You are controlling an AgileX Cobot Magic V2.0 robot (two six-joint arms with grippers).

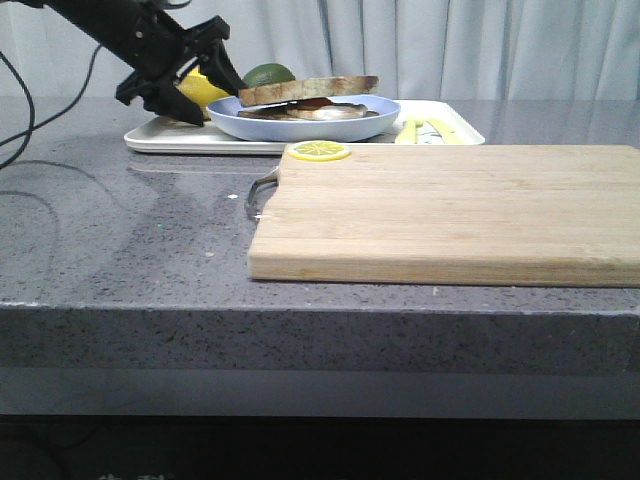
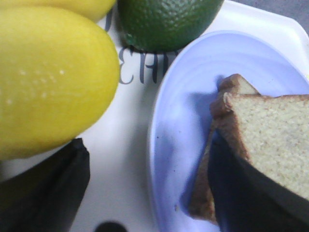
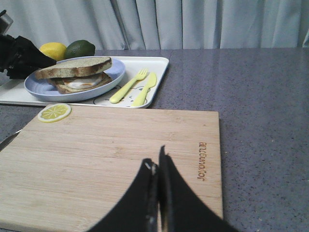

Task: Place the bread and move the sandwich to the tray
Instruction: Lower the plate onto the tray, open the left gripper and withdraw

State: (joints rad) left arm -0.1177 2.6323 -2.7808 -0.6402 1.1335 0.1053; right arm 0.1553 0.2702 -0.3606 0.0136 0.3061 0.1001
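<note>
My left gripper [image 1: 205, 78] is at the plate [image 1: 300, 125] edge, jaws apart astride it; right gripper [image 3: 158, 193] pressed together.

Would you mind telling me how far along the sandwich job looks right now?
Nearly finished. The bread tops the egg sandwich, and its blue plate sits on the tray. The left gripper is open at the plate's edge; the right gripper is shut over the cutting board. Only straightening the top bread and withdrawal seem left.

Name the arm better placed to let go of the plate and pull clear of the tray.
Left. Its gripper sits at the pale-blue plate on the white tray; the right gripper is shut over the cutting board.
</note>
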